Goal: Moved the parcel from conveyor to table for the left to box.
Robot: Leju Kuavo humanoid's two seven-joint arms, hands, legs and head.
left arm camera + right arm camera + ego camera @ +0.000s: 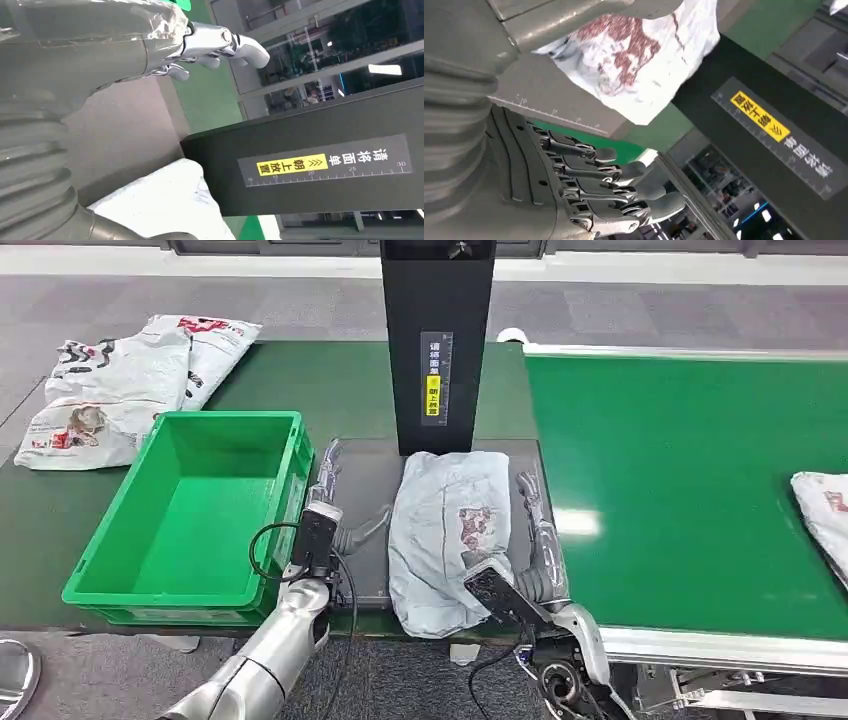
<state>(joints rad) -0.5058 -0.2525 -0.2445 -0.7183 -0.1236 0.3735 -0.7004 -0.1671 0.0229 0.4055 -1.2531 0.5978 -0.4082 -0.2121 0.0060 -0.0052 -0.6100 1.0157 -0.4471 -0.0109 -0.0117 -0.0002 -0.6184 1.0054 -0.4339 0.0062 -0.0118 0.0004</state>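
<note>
1. The right hand (535, 525) lies flat along the parcel's right edge, at about 3 o'clock from it. Its fingers (624, 192) are straight, a little apart and hold nothing. I judge it has let the parcel go.
2. The left hand (325, 480) reaches forward at about 9 o'clock from the parcel, between it and the crate. Its fingers (220, 42) are extended and loosely spread, grasping nothing. It looks poised to take over the boxing.
3. The grey plastic-wrapped parcel (445, 535) rests on the dark scanning plate (365, 490) between the two hands, its far end against the black scanner post (437, 340). It is off the green conveyor belt (680, 490), so the transfer looks done.
4. The green crate (195, 515) stands open just beyond the left hand at 9 o'clock, ready to receive the parcel.
5. More bagged parcels (120, 385) lie at 10 o'clock. Another bag (825, 515) waits on the belt at 3 o'clock.
</note>
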